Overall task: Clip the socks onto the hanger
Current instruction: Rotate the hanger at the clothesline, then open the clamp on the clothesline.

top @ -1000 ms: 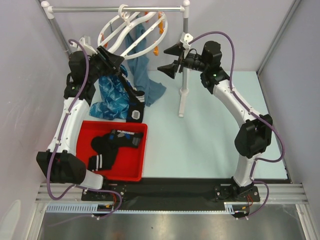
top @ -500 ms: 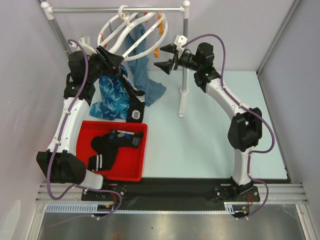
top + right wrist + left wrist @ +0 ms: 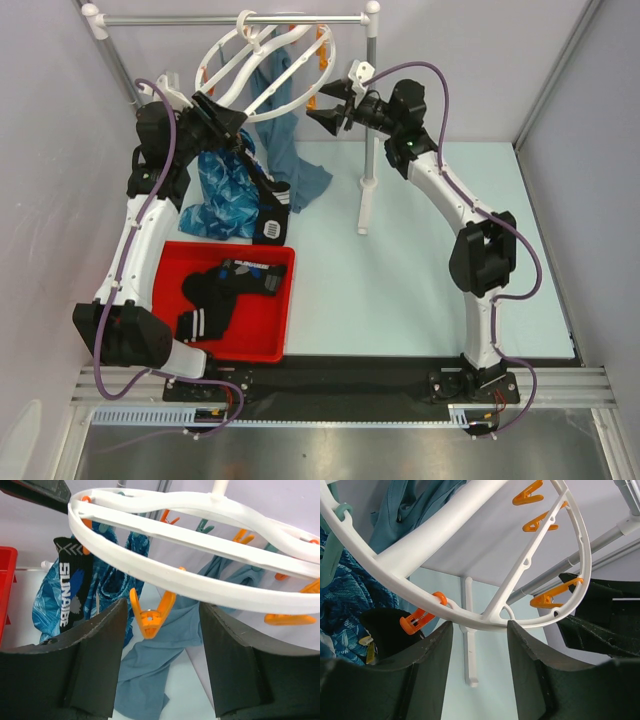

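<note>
**A:** Where is the hanger?

**B:** The hanger (image 3: 262, 60) hangs tilted by its hook from the top bar of the grey rail stand (image 3: 368, 130).

**A:** And the socks?

**B:** One black sock (image 3: 69, 585) with white lettering hangs just under the hanger's rim, on the left arm's side. I cannot tell which clip holds it. The other socks (image 3: 222, 290), black with white stripes, lie in a heap in a red tray (image 3: 265, 325) well below the hanger, toward the arm bases.

**A:** What is the left gripper doing?

**B:** The left gripper (image 3: 477, 630) is at the hanger's rim with its fingers spread. The white rim runs across the gap at the fingertips, and nothing is pinched between them.

**A:** The right one?

**B:** The right gripper (image 3: 161, 611) is up at the opposite side of the hanger, jaws wide apart. An orange clip (image 3: 150, 614) hanging from the rim sits in the gap between its fingers, and neither finger appears to touch it.

**A:** Anything else near the hanger?

**B:** A blue-grey garment (image 3: 295, 165) hangs down beneath it. A blue patterned cloth (image 3: 222, 200) hangs bunched beside the lettered sock, below the hanger's left-arm side.
</note>
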Controlling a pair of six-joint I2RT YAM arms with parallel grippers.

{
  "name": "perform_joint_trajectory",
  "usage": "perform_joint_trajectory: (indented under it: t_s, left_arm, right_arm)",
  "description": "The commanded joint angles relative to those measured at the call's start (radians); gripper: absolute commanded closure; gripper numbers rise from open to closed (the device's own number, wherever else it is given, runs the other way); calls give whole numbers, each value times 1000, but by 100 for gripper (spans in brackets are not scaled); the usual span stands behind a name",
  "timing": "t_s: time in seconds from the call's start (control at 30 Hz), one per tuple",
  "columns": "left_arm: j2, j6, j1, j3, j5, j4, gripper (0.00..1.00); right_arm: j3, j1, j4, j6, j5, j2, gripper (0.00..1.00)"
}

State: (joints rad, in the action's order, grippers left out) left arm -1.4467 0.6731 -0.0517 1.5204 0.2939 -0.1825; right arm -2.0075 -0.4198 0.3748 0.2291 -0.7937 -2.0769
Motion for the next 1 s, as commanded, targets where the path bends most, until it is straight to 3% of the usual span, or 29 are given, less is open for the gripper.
perform_joint_trajectory:
  t_s: [0.0,0.37,0.7,0.87,0.97]
  left_arm:
    - [9,5,13,30,-12,81,48]
    - [8,8,13,38,-10,81,48]
    - [9,-1,15,44,-7,71,48]
    - [19,-4,16,46,-4,51,47]
    - [28,-6,18,46,11,38,44]
  right_arm:
    - [-62,-10,44,-25,-4,-18,37]
    - [-134,-23,9,-43,-19,-64,40]
    - [-132,-59,-27,-57,-12,-48,55]
    - [-111,-74,-13,-135,39,-22,96]
    - [-99,-83,-20,-171,70,-5,100]
